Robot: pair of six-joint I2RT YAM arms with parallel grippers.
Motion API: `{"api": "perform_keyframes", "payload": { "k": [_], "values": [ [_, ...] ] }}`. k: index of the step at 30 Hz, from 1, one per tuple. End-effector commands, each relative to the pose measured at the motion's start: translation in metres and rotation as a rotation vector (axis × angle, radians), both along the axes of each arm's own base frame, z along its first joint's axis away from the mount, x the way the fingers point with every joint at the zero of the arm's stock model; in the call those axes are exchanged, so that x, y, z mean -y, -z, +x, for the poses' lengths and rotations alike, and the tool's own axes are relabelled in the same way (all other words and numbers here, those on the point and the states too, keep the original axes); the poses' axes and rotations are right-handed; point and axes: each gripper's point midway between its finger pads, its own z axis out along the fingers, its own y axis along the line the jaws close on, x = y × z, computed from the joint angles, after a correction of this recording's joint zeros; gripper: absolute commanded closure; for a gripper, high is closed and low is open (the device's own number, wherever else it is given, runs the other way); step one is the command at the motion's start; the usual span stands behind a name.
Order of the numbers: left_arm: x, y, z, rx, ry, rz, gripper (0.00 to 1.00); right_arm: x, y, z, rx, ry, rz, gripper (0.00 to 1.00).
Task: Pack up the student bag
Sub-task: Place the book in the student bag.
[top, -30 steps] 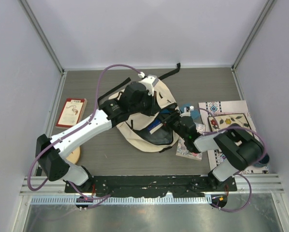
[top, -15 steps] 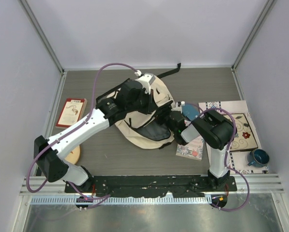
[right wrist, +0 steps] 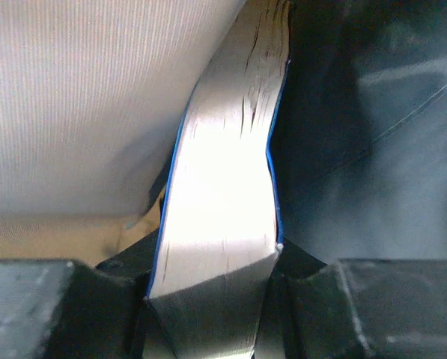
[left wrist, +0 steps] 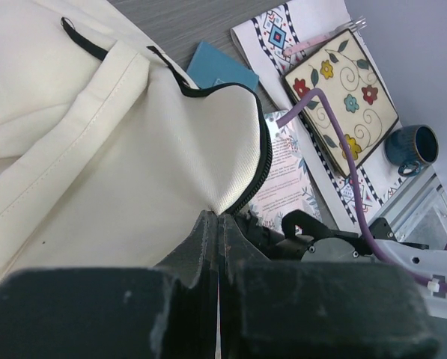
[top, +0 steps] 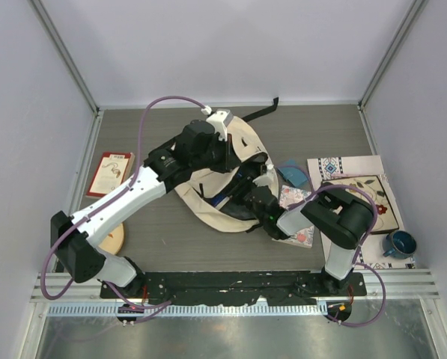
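The cream student bag [top: 216,213] lies in the middle of the table with its zipped mouth facing right. My left gripper [top: 236,161] is shut on the edge of the bag's upper flap [left wrist: 223,196] beside the black zipper and holds it raised. My right gripper [top: 245,197] reaches into the opening, shut on a blue-covered book [right wrist: 219,217] with white page edges. In the right wrist view the book points into the bag, with cream fabric [right wrist: 81,97] above left and dark lining [right wrist: 373,120] to the right.
A red book [top: 111,172] and a round wooden piece [top: 117,239] lie at the left. Right of the bag are a blue notebook [top: 291,173], a floral booklet [top: 298,223], a patterned placemat [top: 341,166] with a flowered tray [top: 365,196], and a blue mug [top: 400,243]. A black strap [top: 262,113] trails toward the back.
My right gripper has moved left with the blue book into the bag's mouth. The left gripper has shifted slightly back and left with the flap.
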Motion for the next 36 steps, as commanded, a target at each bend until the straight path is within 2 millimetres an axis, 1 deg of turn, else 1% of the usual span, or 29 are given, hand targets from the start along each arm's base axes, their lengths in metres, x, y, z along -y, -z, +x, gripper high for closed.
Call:
{"api": "perform_keyframes", "payload": {
  "k": [1,2,3,5,6,8,10,11,12,13,14,15,18,19,21,22,23,24,26,27,28,29,31,32,33,34,35,36],
  "values": [
    [0.006,-0.04,-0.006,0.06,0.041,-0.103,1.0,0.003,-0.157,-0.001,0.4,0.034,0.356,0.99],
    [0.007,-0.04,-0.007,0.056,0.048,-0.109,1.0,0.0,-0.155,0.001,0.393,0.038,0.352,0.99],
    [0.007,-0.041,-0.008,0.053,0.054,-0.115,1.0,0.0,-0.159,0.005,0.404,0.045,0.356,0.99],
    [0.007,-0.044,-0.011,0.057,0.064,-0.124,1.0,0.001,-0.153,0.014,0.395,0.075,0.358,0.99],
    [0.007,-0.045,-0.012,0.058,0.065,-0.128,1.0,0.001,-0.156,0.018,0.399,0.083,0.372,0.99],
    [0.005,-0.047,-0.014,0.063,0.067,-0.129,1.0,0.0,-0.149,0.028,0.395,0.096,0.379,0.99],
    [0.004,-0.047,-0.016,0.067,0.073,-0.13,1.0,0.006,-0.153,0.039,0.387,0.128,0.433,0.99],
    [0.003,-0.05,-0.017,0.073,0.073,-0.133,1.0,0.006,-0.143,0.046,0.368,0.141,0.437,0.99],
    [0.001,-0.049,-0.018,0.076,0.073,-0.133,1.0,0.01,-0.146,0.053,0.361,0.157,0.481,0.99],
    [0.001,-0.048,-0.018,0.079,0.074,-0.13,1.0,0.011,-0.148,0.055,0.366,0.164,0.5,0.99],
    [0.0,-0.051,-0.019,0.088,0.075,-0.137,1.0,0.012,-0.145,0.058,0.36,0.175,0.504,0.99],
    [0.0,-0.05,-0.019,0.089,0.076,-0.136,1.0,0.013,-0.144,0.064,0.359,0.193,0.509,0.99],
    [-0.001,-0.049,-0.021,0.091,0.087,-0.133,1.0,0.011,-0.14,0.071,0.355,0.212,0.518,0.98],
    [0.0,-0.048,-0.021,0.09,0.089,-0.132,1.0,0.011,-0.138,0.074,0.34,0.213,0.522,0.9],
    [0.0,-0.041,-0.021,0.078,0.088,-0.122,1.0,0.009,-0.134,0.078,0.323,0.216,0.519,0.79],
    [0.0,-0.04,-0.021,0.076,0.088,-0.122,1.0,0.009,-0.125,0.08,0.291,0.23,0.511,0.66],
    [0.0,-0.037,-0.021,0.07,0.087,-0.121,1.0,0.009,-0.119,0.081,0.264,0.237,0.516,0.61],
    [-0.001,-0.034,-0.021,0.065,0.084,-0.117,1.0,0.013,-0.107,0.08,0.234,0.249,0.502,0.56],
    [-0.003,-0.029,-0.02,0.062,0.068,-0.109,1.0,0.018,-0.093,0.079,0.178,0.269,0.49,0.42],
    [-0.005,-0.025,-0.02,0.059,0.061,-0.101,1.0,0.021,-0.079,0.075,0.144,0.276,0.454,0.38],
    [-0.006,-0.024,-0.019,0.06,0.053,-0.098,1.0,0.022,-0.068,0.074,0.113,0.282,0.415,0.27],
    [-0.008,-0.023,-0.017,0.063,0.039,-0.093,1.0,0.024,-0.068,0.071,0.1,0.28,0.41,0.24],
    [-0.009,-0.015,-0.017,0.049,0.035,-0.078,1.0,0.027,-0.047,0.066,0.033,0.286,0.349,0.21],
    [-0.01,-0.013,-0.016,0.047,0.028,-0.076,1.0,0.028,-0.049,0.062,0.018,0.274,0.346,0.21],
    [-0.011,-0.012,-0.015,0.044,0.022,-0.072,1.0,0.028,-0.046,0.06,0.001,0.268,0.328,0.2],
    [-0.012,-0.01,-0.014,0.043,0.018,-0.071,1.0,0.028,-0.037,0.058,-0.032,0.264,0.295,0.19],
    [-0.013,-0.009,-0.013,0.043,0.014,-0.069,1.0,0.028,-0.043,0.054,-0.035,0.25,0.296,0.19],
    [-0.014,-0.009,-0.013,0.043,0.01,-0.067,1.0,0.028,-0.04,0.052,-0.052,0.246,0.286,0.18]
  ]
}}
